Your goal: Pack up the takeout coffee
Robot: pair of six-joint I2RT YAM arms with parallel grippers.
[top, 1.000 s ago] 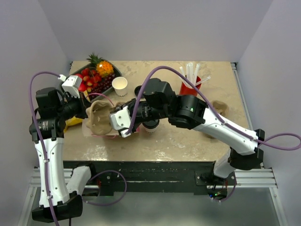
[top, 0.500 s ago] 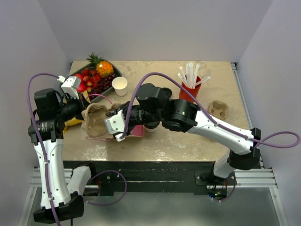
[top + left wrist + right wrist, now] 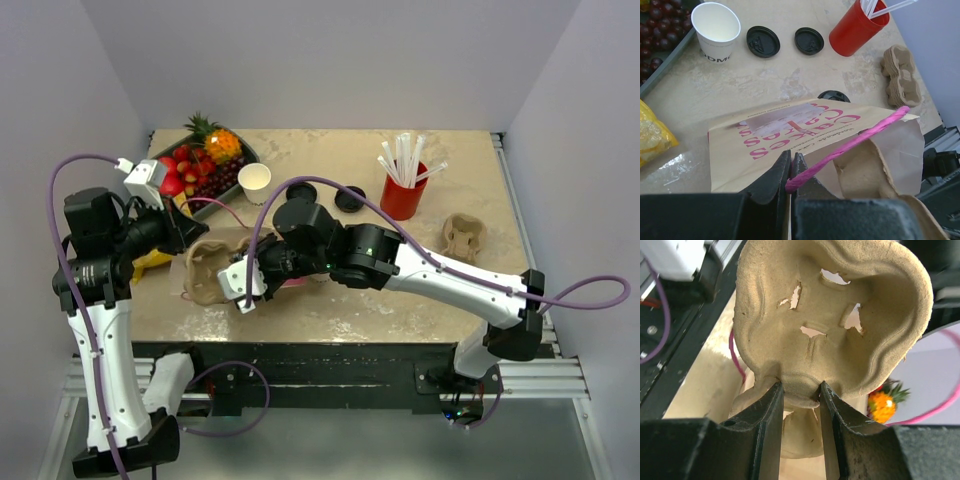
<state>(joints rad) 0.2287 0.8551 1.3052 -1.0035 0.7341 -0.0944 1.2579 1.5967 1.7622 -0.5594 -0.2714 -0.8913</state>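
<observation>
An open white paper cup (image 3: 255, 183) stands near the fruit tray, with two loose black lids (image 3: 300, 190) (image 3: 350, 200) to its right. In the left wrist view the cup (image 3: 716, 27) and lids (image 3: 763, 41) lie beyond a paper bag (image 3: 785, 135) with pink lettering. Another black lid (image 3: 834, 95) peeks over the bag's far edge. My left gripper (image 3: 791, 172) is shut on the bag's pink handle (image 3: 855, 140). My right gripper (image 3: 799, 390) is shut on a brown pulp cup carrier (image 3: 830, 315), held at the bag's open mouth (image 3: 205, 268).
A red cup of white straws (image 3: 403, 190) stands at the back right. A stack of pulp carriers (image 3: 462, 237) lies at the right. A fruit tray (image 3: 240, 150) is at the back left, and a yellow packet (image 3: 150, 262) lies at the left edge.
My right gripper has carried the pulp carrier down to the bag's mouth. My left gripper has held the pink handle almost still, and the bag has stayed in place.
</observation>
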